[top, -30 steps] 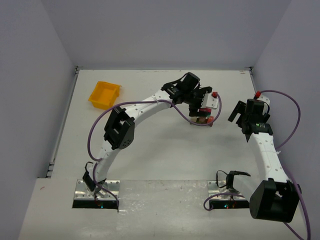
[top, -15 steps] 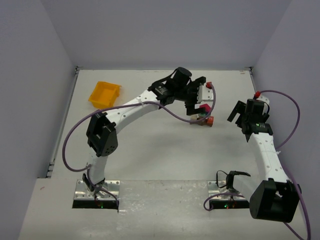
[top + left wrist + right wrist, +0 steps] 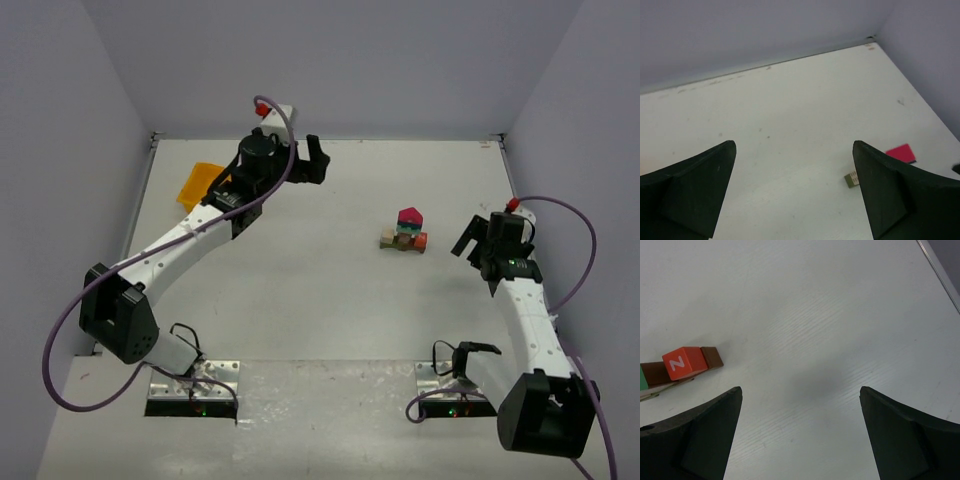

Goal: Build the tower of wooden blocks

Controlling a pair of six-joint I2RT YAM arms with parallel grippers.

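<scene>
In the top external view, the wood block tower (image 3: 404, 231) is standing on the white worktop (image 3: 300, 290), right of centre. A red roof-shaped block (image 3: 409, 216) is sitting on top of it, with a teal block just under that and tan, brown and orange blocks lying at the bottom. The left gripper (image 3: 310, 163) is hanging near the back wall, well apart from the tower, with its fingers spread and holding nothing. The left arm is crossing in front of a yellow tray (image 3: 199, 177) at the far left, hiding part of it. The right gripper (image 3: 470, 232) is hovering just right of the tower without touching it, its fingers also released.

In the left wrist view, the left gripper (image 3: 794, 149) is showing both fingers (image 3: 690, 190) wide apart over bare worktop (image 3: 790, 100), with nothing lying between them. Beside the right finger, the red block (image 3: 901, 153) and an olive block (image 3: 852, 179) with a pale mark are peeking out, partly hidden by that finger.

In the right wrist view, the right gripper (image 3: 800, 390) is holding its fingers (image 3: 900, 440) open and empty above the worktop (image 3: 830, 315). At the left edge, an orange block (image 3: 684, 363) bearing a white letter is resting against a brown block (image 3: 713, 357). A sliver of teal and a tan edge are showing beside them, cut off by the frame.
</scene>
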